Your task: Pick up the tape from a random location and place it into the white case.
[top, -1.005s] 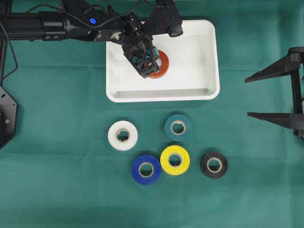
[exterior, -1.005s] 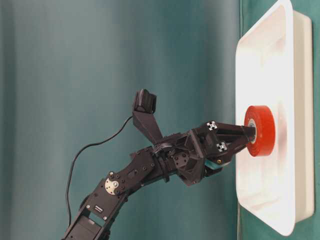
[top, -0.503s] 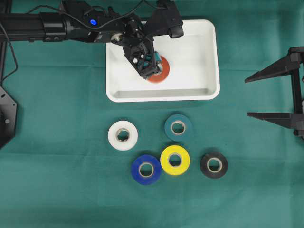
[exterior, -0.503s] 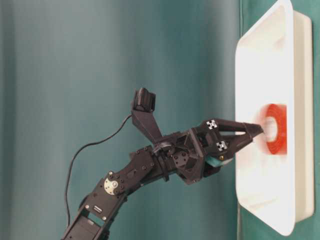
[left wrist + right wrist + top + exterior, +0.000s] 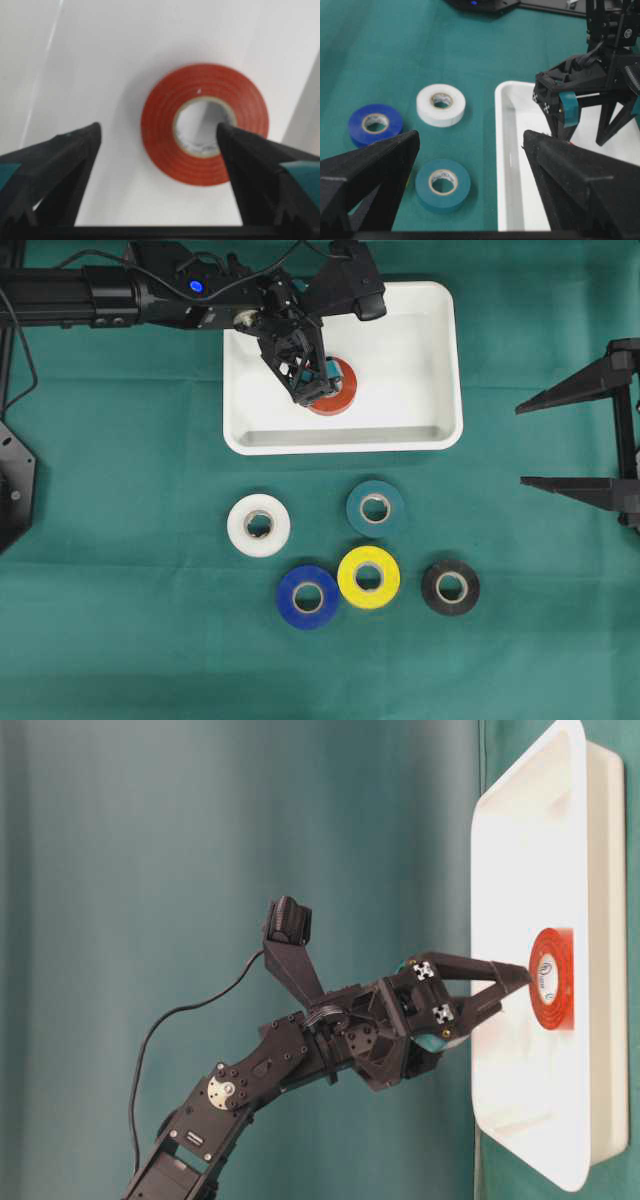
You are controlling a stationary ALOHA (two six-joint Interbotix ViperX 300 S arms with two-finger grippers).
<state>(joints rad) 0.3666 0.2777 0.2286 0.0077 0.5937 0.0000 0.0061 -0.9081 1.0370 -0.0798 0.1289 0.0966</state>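
A: Status? Your left claw (image 5: 157, 150) is spread wide, released; the red tape (image 5: 205, 123) lies flat inside the white case (image 5: 430, 360), frame's upper centre.

B: Placement looks done. Next, retract straight up, clear of the rim.

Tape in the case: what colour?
Red-orange tape, with a pale core, in the white case. Clearest in the left wrist view.

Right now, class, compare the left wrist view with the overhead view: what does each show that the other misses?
Only the left wrist view shows the open left gripper clear of the flat red tape roll. Only the overhead view shows the white, teal, blue, yellow and black rolls on the green cloth, plus the open right gripper. Both show the roll inside the white plastic case.
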